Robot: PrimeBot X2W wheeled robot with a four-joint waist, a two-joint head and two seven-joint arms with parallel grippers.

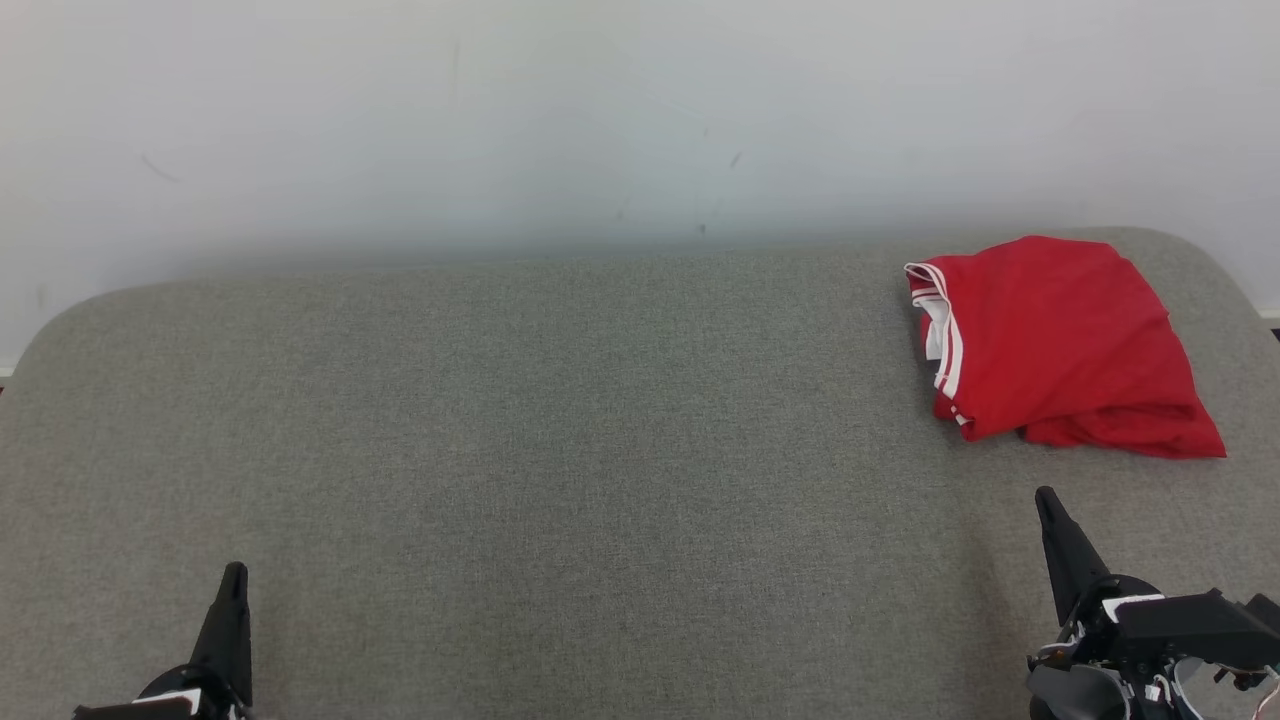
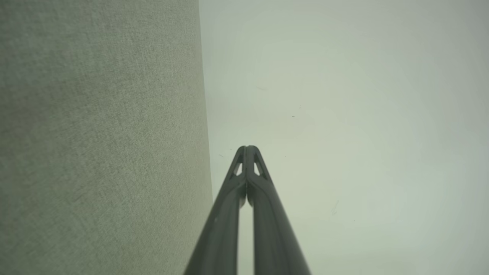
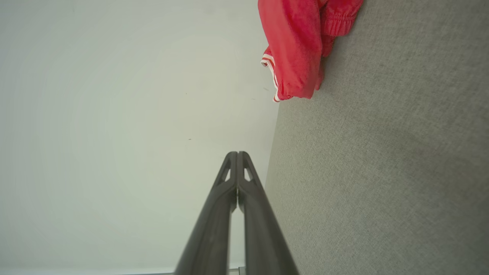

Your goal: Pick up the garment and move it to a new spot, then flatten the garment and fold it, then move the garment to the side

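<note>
Both left gripper (image 2: 247, 147) and right gripper (image 3: 237, 152) fingers together, empty; folded red garment (image 1: 1060, 340) apart, far right on grey cushion (image 1: 600, 450).

A grey woven-fabric surface (image 1: 560, 450) takes up the lower two thirds of the head view, running from the left edge to the right edge. Its far corners are rounded, one at the middle left of the frame and one at the upper right. Across the top of the frame stands a plain pale wall (image 1: 500, 120), which meets the far edge of the surface. The wall carries small dark marks: a short scratch (image 1: 158, 168) at the upper left and a speck (image 1: 735, 160) just right of centre. In the left wrist view the fabric lies on the left and the wall on the right; the right wrist view has them reversed.
</note>
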